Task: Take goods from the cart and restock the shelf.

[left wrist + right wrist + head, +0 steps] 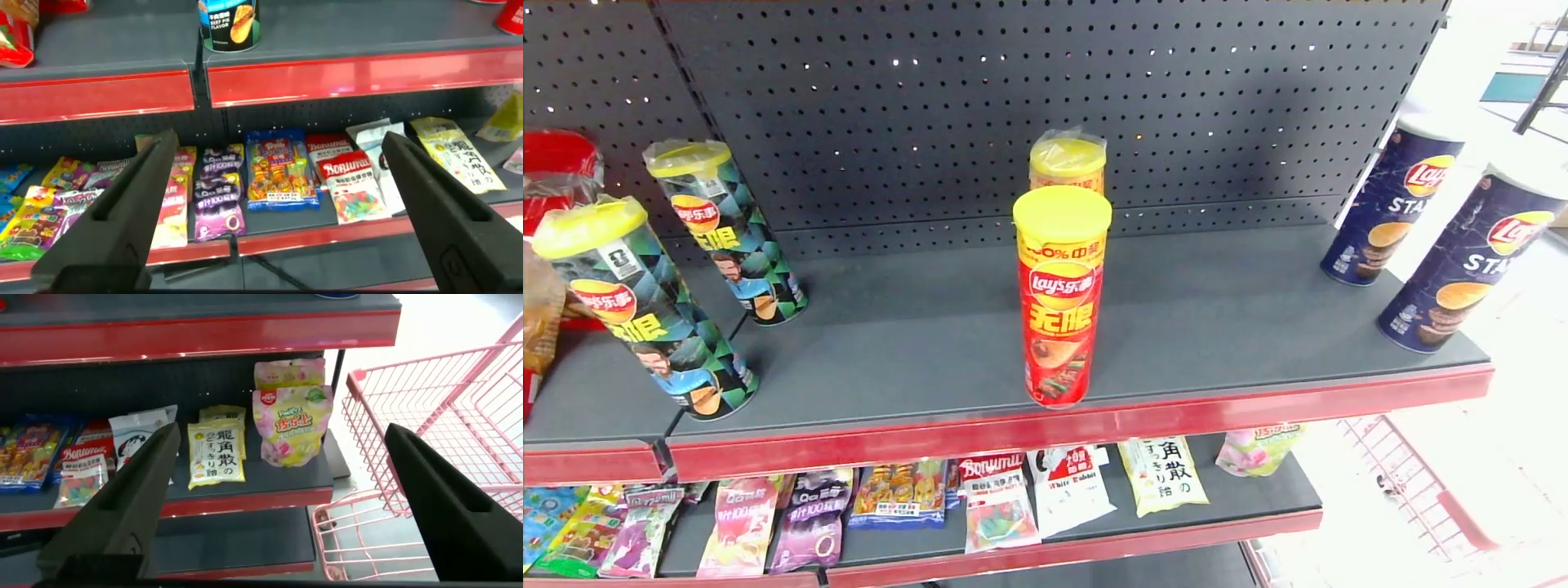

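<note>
A red chip can with a yellow lid (1059,298) stands upright near the front edge of the grey shelf (1192,327). Behind it stands a second yellow-lidded can (1067,163), with two green cans (727,233) at the left and two dark blue cans (1392,212) at the right. My left gripper (278,220) is open and holds nothing, facing the lower shelf of snack bags (282,171). My right gripper (282,506) is open too, in front of the lower shelf's right end, beside the pink wire cart (441,449).
The lower shelf holds several flat snack bags (1001,506) along its front, with a pale green bag (292,412) standing at its right end. The upper shelf has a red lip (1078,425). Open grey surface lies on both sides of the red can.
</note>
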### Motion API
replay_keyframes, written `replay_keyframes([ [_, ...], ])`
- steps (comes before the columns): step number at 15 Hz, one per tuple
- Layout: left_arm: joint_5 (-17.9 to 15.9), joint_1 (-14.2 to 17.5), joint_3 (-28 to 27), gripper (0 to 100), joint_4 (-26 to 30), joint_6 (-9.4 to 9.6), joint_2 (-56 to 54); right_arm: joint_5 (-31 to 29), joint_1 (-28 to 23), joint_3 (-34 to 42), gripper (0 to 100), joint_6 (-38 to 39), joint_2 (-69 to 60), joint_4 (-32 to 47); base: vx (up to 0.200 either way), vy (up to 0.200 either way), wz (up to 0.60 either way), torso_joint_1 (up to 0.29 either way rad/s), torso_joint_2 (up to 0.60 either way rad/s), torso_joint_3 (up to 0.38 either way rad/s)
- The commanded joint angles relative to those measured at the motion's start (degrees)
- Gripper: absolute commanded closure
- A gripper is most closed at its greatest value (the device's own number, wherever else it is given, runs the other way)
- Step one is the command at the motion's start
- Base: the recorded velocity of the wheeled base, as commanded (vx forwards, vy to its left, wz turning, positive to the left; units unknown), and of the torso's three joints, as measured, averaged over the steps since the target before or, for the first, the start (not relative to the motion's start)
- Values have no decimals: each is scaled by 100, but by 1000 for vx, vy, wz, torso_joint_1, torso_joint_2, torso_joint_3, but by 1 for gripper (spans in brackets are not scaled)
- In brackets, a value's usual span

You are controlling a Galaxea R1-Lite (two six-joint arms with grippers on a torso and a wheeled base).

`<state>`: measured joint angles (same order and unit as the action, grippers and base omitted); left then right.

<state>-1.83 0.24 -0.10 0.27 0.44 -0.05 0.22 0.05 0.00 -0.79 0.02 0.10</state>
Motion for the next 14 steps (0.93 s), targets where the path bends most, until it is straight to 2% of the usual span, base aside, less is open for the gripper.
replay_keyframes([
  [1,-2,2,10,0,0,0,5,4,4,0,0,0,6,-1,0,0,600,12,-2,-2],
  [14,-2,2,1,0,0,-9,5,4,4,0,0,0,6,-1,0,0,0,0,0,0],
])
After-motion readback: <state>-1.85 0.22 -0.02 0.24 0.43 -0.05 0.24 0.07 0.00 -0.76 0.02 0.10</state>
